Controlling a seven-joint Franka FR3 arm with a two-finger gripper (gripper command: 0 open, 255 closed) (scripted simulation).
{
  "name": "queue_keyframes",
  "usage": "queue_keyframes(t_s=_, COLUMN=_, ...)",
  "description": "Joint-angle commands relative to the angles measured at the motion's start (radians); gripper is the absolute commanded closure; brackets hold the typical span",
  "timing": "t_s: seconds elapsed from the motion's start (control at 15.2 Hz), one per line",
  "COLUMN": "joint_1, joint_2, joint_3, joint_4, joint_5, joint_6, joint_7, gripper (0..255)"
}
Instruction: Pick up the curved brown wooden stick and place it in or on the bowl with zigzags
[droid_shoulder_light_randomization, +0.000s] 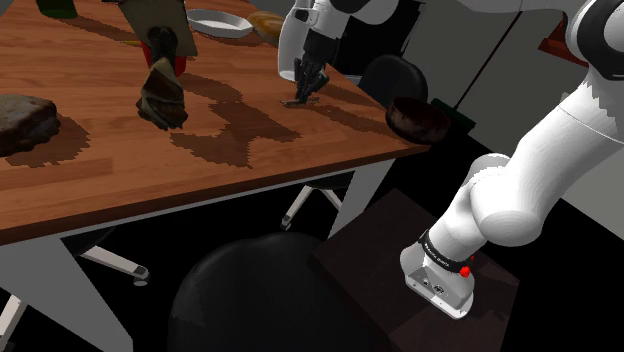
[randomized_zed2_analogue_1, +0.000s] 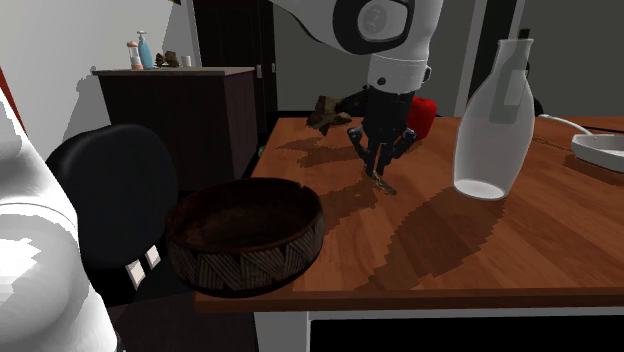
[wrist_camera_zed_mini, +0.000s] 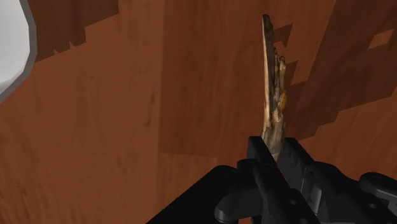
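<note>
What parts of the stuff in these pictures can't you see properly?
- Wrist view: the stick has its lower end hidden between the jaws.
- Wrist view: a white thing, cut off by the edge, cannot be named.
- Second exterior view: the white dish is cut off by the right edge.
- Shoulder view: the bowl is too dark to show its pattern.

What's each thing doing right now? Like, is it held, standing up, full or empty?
hand: shut, clasping the stick.
stick: held by one end, close to the table; can't tell if it touches.
zigzag bowl: upright at the table's corner, empty.
clear bottle: standing upright, looks empty.
white dish: flat on the table, nothing seen in it.
</note>
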Motion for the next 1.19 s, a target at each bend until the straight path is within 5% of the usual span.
queue_keyframes(t_s=0.0, joint_1=0.000, joint_2=0.000, joint_3=0.000, joint_4=0.000, joint_5=0.000, joint_6=0.000, joint_7=0.000, gripper=255)
queue_keyframes(t_s=1.12, joint_1=-0.001, joint_2=-0.016, joint_3=0.000, joint_4=0.196, joint_5=-0.016, joint_6=-0.208, joint_7=0.041, gripper=255)
